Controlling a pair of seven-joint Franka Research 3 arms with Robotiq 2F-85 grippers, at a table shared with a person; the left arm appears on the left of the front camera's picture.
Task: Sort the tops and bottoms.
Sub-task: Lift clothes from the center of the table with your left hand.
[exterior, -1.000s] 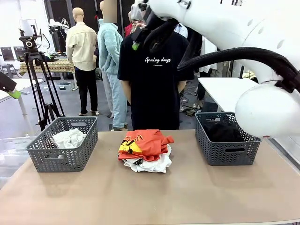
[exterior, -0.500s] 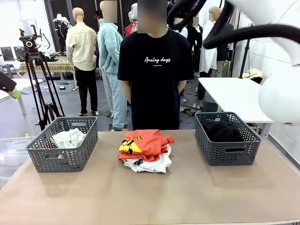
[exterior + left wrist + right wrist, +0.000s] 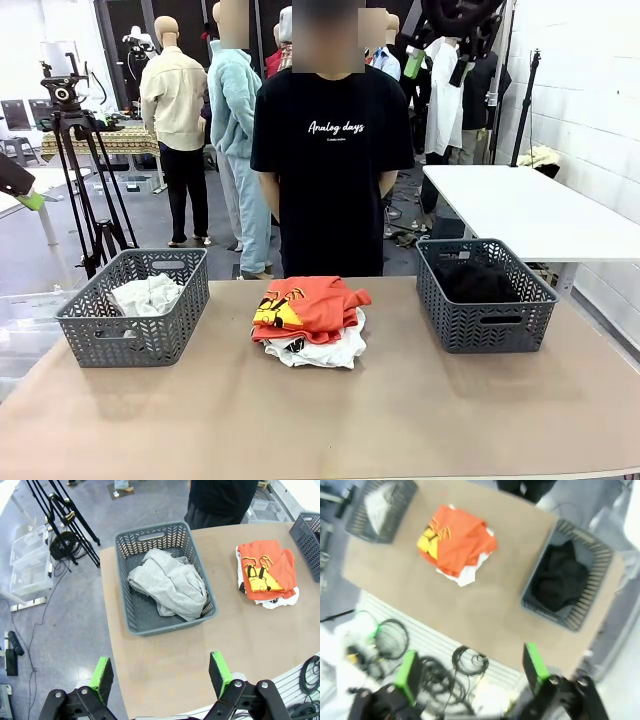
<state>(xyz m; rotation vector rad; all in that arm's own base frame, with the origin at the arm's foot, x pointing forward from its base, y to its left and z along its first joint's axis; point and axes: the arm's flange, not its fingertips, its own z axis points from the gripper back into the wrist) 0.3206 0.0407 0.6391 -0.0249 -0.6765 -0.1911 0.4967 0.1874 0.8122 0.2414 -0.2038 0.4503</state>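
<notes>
Pile [image 3: 308,325] of tops parked mid table [image 3: 320,420], both arms up high, nothing in hand

Left basket [image 3: 130,335] has a grey top [image 3: 167,585] bunched in it, and right basket [image 3: 490,325] has black bottoms [image 3: 475,280]. The pile sits between them, apart from both: an orange tee [image 3: 315,298] over white tees [image 3: 325,352], folded roughly square, so no real long axis. Left gripper [image 3: 161,676] hangs over the near-left table edge, jaws wide open and empty, with the pile off to its far right past the basket. Right gripper [image 3: 471,667] is wide open and empty too, pile ahead of it. Can't call which is nearer, but I'd guess left, since tops seem to go left.
</notes>
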